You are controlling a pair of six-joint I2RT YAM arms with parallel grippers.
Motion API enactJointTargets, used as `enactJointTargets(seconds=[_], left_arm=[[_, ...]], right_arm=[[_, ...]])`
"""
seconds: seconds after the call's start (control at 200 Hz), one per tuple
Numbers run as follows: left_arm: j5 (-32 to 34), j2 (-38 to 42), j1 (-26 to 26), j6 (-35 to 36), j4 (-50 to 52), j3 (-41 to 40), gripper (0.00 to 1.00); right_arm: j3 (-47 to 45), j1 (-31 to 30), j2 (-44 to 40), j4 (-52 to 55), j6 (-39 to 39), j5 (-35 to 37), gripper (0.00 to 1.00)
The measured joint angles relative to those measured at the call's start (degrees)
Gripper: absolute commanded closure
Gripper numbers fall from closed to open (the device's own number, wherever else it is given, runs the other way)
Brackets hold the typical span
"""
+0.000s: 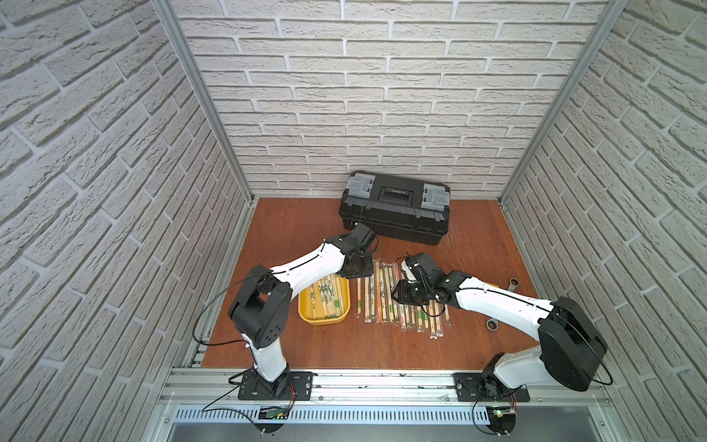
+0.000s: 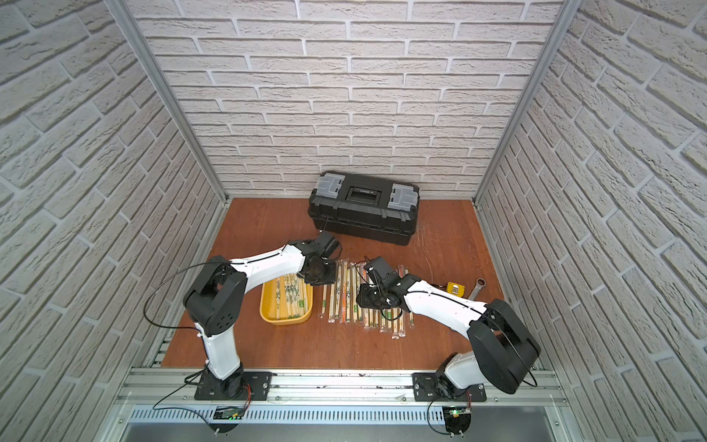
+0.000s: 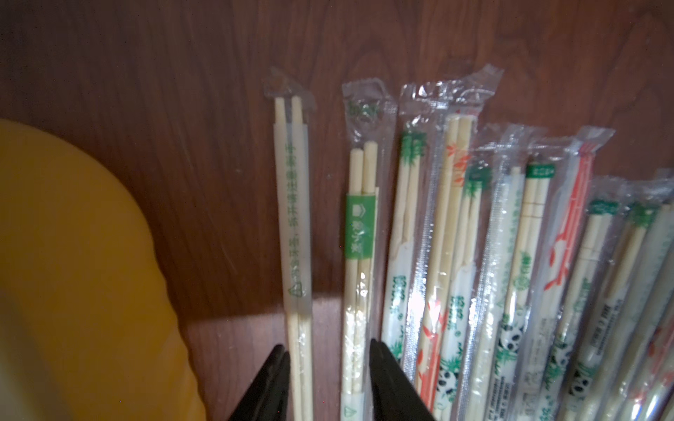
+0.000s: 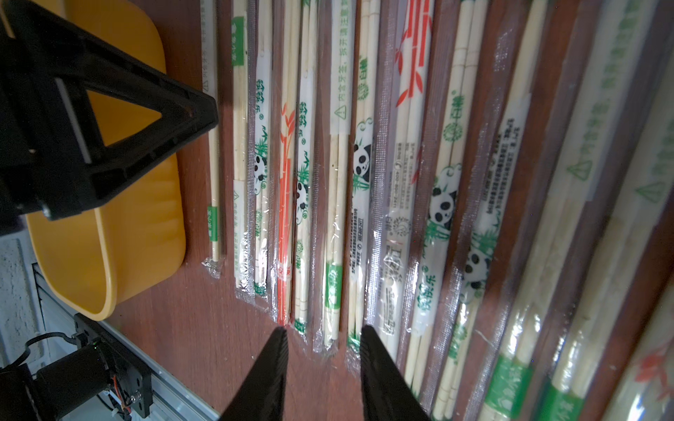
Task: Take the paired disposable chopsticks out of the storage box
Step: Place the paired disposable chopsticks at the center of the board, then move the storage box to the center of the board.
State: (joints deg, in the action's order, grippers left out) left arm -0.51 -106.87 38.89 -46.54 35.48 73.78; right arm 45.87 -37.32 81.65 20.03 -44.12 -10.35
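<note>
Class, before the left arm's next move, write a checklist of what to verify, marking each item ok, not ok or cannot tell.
1. Left gripper open, holding nothing: ok.
2. Right gripper open, empty: ok.
3. Shallow yellow plastic tray emptied: not ok; sleeved bamboo chopstick pairs lie inside.
4. Row of sleeved pairs lying flat on the brown wooden table, outside the tray: ok.
5. Topmost pair in the tray identified: cannot tell.
</note>
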Motion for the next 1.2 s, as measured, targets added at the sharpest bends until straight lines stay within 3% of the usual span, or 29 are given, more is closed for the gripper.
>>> enactJointTargets(seconds=[0.28, 0.485, 0.73, 1.03, 1.195], left_arm=[[0.2, 10.7, -2.1, 0.4, 0.3, -0.7, 0.57], [0.8, 20.4, -12.1, 0.5, 1.2, -9.3, 0.57], [1.1, 25.8, -21.9, 2.6, 5.4, -18.5, 0.57], [0.6, 27.8, -24.3, 4.5, 6.5, -19.4, 0.57], [-0.1, 27.4, -24.5, 4.6, 6.3, -19.4, 0.57]], right_arm=[[4.5, -0.2, 2.3, 0.6, 0.2, -0.2, 0.64], [11.1, -2.5, 8.6, 1.1, 0.6, -0.2, 0.65], [21.1, -6.4, 19.7, 1.9, 1.0, -0.3, 0.65], [35.7, -11.4, 33.2, 3.6, 1.0, -1.6, 0.65], [37.0, -12.4, 34.2, 3.8, 1.1, -2.0, 0.66]])
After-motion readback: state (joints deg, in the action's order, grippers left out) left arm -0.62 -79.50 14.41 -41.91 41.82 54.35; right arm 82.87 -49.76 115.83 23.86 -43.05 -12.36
